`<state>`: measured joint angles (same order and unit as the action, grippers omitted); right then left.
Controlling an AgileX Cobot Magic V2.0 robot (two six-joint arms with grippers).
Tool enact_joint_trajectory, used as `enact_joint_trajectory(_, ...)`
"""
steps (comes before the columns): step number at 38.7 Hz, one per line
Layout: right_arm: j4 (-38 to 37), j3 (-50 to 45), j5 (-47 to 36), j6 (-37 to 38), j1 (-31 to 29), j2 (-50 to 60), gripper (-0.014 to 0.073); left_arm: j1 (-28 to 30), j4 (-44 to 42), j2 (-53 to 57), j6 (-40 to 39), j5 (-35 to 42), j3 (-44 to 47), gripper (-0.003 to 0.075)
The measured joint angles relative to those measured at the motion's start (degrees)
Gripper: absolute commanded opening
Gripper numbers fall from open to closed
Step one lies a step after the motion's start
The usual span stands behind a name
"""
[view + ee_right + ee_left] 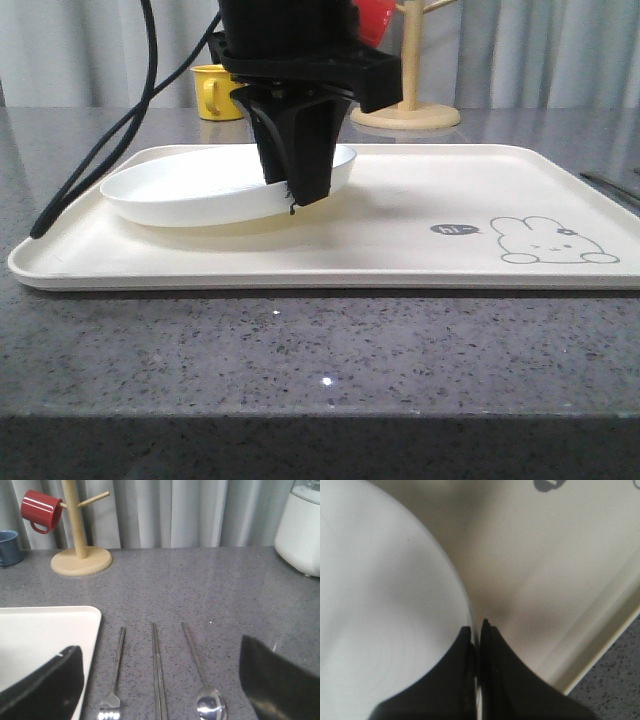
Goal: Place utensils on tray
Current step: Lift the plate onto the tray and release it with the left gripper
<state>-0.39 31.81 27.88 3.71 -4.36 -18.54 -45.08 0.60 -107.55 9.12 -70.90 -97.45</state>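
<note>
The left tool [297, 195] pinches the near rim of the plate [190, 185], tilted over the tray [420, 260] at nine o'clock. It looks stiff, slick, breakable. The right tool [160, 690] gapes above fork [116, 672], chopsticks [157, 670], spoon [202, 680] on the table [200, 590].

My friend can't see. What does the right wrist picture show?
A fork, chopsticks and a spoon lie side by side on the grey counter, beside the cream tray. Behind stands a wooden mug tree with a red mug.
</note>
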Motion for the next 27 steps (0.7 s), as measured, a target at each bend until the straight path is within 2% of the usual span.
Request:
enact_joint_trajectory(3, 0.00, 0.00, 0.00, 0.00, 0.00, 0.00, 0.0652, 0.00, 0.29, 0.00, 0.00, 0.00, -0.12, 0.0110)
enact_joint_trajectory(9, 0.00, 0.00, 0.00, 0.00, 0.00, 0.00, 0.0652, 0.00, 0.98, 0.00, 0.00, 0.00, -0.12, 0.0368)
enact_joint_trajectory(12, 0.00, 0.00, 0.00, 0.00, 0.00, 0.00, 0.0652, 0.00, 1.07, 0.00, -0.13, 0.00, -0.12, 0.0421)
enact_joint_trajectory(19, 0.00, 0.00, 0.00, 0.00, 0.00, 0.00, 0.0652, 0.22, 1.07, 0.51, -0.12, 0.00, -0.12, 0.0385)
enact_joint_trajectory(24, 0.00, 0.00, 0.00, 0.00, 0.00, 0.00, 0.0652, 2.36, 1.74, 2.81, -0.12, 0.00, -0.12, 0.0284)
enact_joint_trajectory(27, 0.00, 0.00, 0.00, 0.00, 0.00, 0.00, 0.0652, 5.69, 1.84, 5.22, -0.41, 0.00, -0.12, 0.0210)
